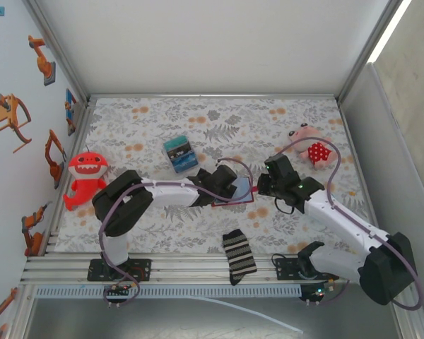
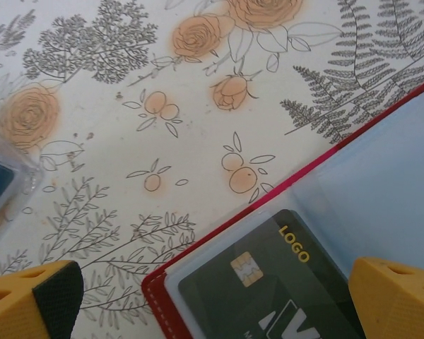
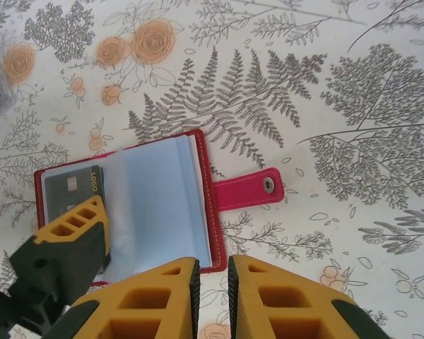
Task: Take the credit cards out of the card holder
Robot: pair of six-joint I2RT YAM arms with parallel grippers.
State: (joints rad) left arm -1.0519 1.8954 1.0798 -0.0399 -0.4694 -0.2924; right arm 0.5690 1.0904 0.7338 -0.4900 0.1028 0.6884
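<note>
The card holder [image 3: 206, 205], dark red with a snap tab [image 3: 249, 189], lies open on the flowered cloth, its blue-grey pockets facing up. A dark credit card [image 2: 268, 279] with a gold chip and the word LOGO sits in the clear left pocket [image 3: 74, 185]. My left gripper [image 2: 215, 304] is open wide and straddles that pocket from above; one of its fingers [image 3: 63, 247] covers part of the card. My right gripper [image 3: 213, 275] hovers at the holder's near right corner, its jaws only a narrow gap apart with nothing between them. In the top view both grippers, left [image 1: 230, 185] and right [image 1: 263, 187], meet at the holder [image 1: 243, 191].
A teal-black-blue striped box [image 1: 179, 153] stands behind the left arm. A red shark plush [image 1: 85, 176] lies at the left edge and a pink plush [image 1: 312, 145] at the back right. A striped sock [image 1: 239, 256] lies near the front edge.
</note>
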